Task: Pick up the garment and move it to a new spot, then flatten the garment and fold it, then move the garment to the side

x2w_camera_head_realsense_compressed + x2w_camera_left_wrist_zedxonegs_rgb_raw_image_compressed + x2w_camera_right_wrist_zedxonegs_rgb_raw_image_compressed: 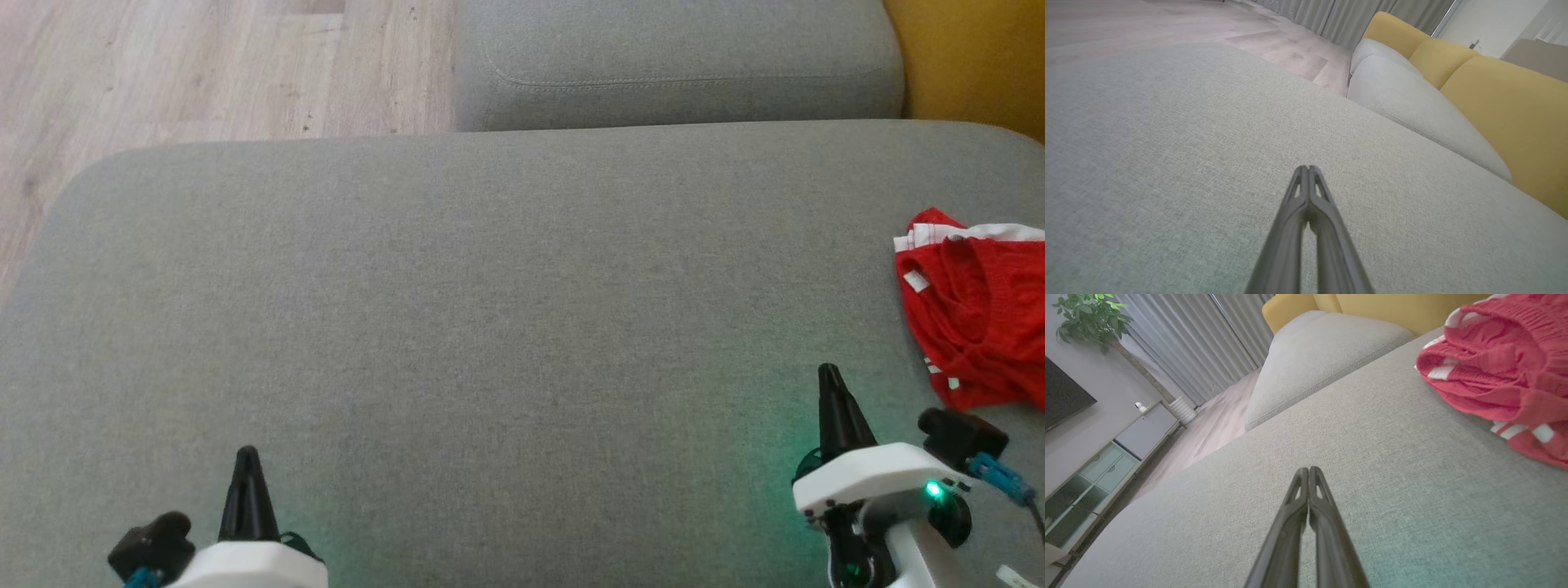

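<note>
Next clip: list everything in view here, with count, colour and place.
big cushion: one, grey, before the robot
garment: one, red with white trim, bunched at the big cushion's right edge
smaller cushion: one, grey, beyond it
back cushions: three, yellow, behind the grey ones
floor: one, pale wood, far left
curtains: one set, grey, far wall
plant: one, green, beside the curtains
left gripper: one, dark, shut, lower left over the big cushion
right gripper: one, dark, shut, near the garment, not touching

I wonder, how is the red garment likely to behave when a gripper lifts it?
The red garment lies crumpled in soft folds, so it will probably hang limp and unfurl. Its thin knit looks light. Pushed on the rough cushion, it would likely bunch.
</note>
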Controlling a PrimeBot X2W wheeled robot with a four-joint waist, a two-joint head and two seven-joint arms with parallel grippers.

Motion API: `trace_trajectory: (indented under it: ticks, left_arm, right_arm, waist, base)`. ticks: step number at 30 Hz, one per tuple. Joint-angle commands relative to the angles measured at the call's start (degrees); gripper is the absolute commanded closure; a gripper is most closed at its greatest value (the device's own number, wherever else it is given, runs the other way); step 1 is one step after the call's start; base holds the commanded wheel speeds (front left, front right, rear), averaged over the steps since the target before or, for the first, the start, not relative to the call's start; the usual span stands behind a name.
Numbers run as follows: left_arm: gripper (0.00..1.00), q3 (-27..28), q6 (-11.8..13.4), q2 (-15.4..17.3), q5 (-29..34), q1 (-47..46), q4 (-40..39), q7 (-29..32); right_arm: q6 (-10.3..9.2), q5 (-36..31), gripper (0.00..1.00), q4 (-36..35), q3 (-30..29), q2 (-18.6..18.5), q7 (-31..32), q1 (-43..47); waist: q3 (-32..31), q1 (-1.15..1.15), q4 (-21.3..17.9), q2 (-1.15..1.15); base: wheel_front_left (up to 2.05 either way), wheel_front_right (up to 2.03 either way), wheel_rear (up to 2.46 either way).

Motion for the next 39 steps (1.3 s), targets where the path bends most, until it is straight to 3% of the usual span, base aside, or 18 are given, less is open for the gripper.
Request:
trace_trajectory:
  ticks: [1,39]
  left_arm:
    - [1.0,1.35,-0.65,0.16,-2.03,-3.14,-2.1,0.51]
    - [1.0,4.57,-3.19,0.26,-26.59,-4.84,-4.42,6.78]
  right_arm:
    - [0.01,2.13,1.0,-2.53,-0.14,-0.14,0.7,-1.84]
    - [0.01,26.38,1.0,-8.5,-3.45,-0.2,6.84,-0.56]
  waist:
    - [0.01,0.0,-0.06,0.0]
    - [0.18,0.0,-1.16,0.0]
  base:
    - [0.0,0.0,0.0]
    - [0.0,0.0,0.0]
